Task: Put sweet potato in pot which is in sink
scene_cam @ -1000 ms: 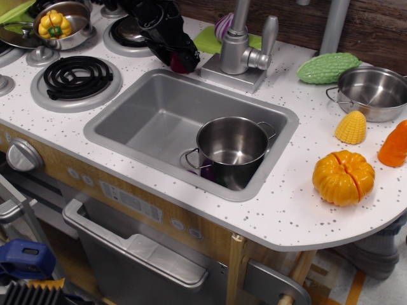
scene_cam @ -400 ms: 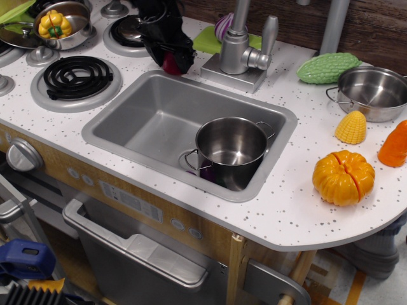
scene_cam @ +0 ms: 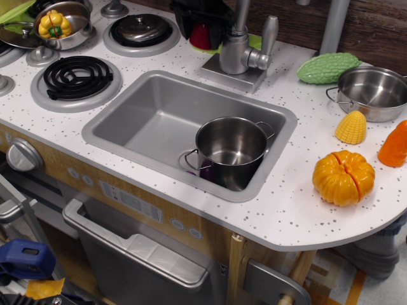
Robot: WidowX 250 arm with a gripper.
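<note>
My black gripper (scene_cam: 202, 28) is at the top edge, just left of the faucet. It is shut on the dark red sweet potato (scene_cam: 202, 38), held above the back of the counter, behind the sink's far rim. The shiny steel pot (scene_cam: 232, 149) with two loop handles stands upright and empty in the front right part of the grey sink (scene_cam: 152, 121). The gripper is well behind and to the left of the pot.
The faucet (scene_cam: 240, 47) stands right of the gripper. Stove burners (scene_cam: 77, 77) and a bowl with a yellow pepper (scene_cam: 60, 24) are at left. At right are a green gourd (scene_cam: 327, 67), a steel pan (scene_cam: 375, 92), corn (scene_cam: 351, 127), a pumpkin (scene_cam: 343, 176) and an orange toy (scene_cam: 394, 146).
The gripper has risen and moved right and back with the sweet potato, from the counter by the sink's far left corner to just left of the faucet.
</note>
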